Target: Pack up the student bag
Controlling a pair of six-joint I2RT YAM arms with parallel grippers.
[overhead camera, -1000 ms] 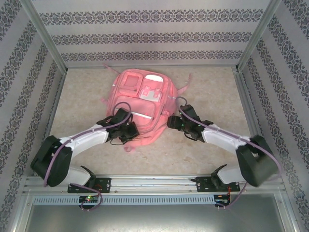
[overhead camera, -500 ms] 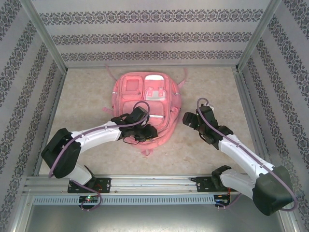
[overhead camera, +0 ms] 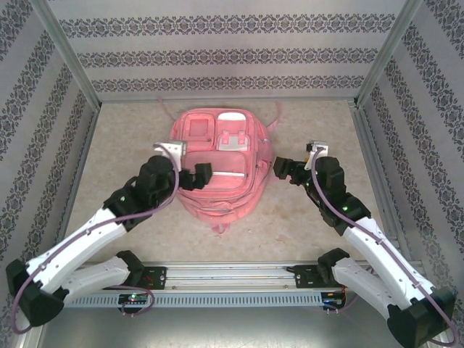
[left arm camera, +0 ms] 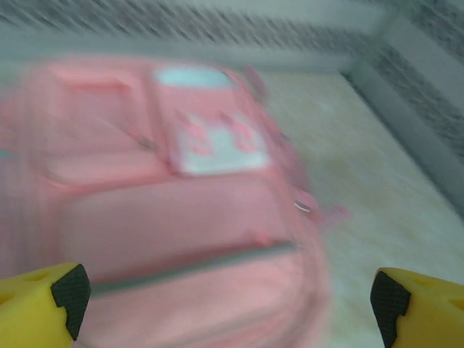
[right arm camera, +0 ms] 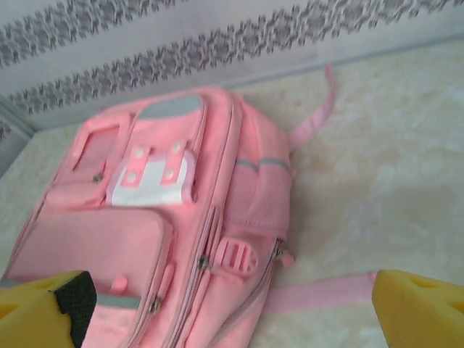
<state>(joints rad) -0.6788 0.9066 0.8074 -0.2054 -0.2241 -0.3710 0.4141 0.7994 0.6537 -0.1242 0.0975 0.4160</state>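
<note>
Over student bag (overhead camera: 230, 194), L gripper (left arm camera: 228, 290) spread wide, R gripper (right arm camera: 228, 299) beside it, also spread

Damask-striped walls (overhead camera: 232, 54), mottled beige floor (overhead camera: 304, 225)

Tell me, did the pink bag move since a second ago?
Yes. The student bag has swung its near end to the right, so it now lies squarer to the back wall.
</note>
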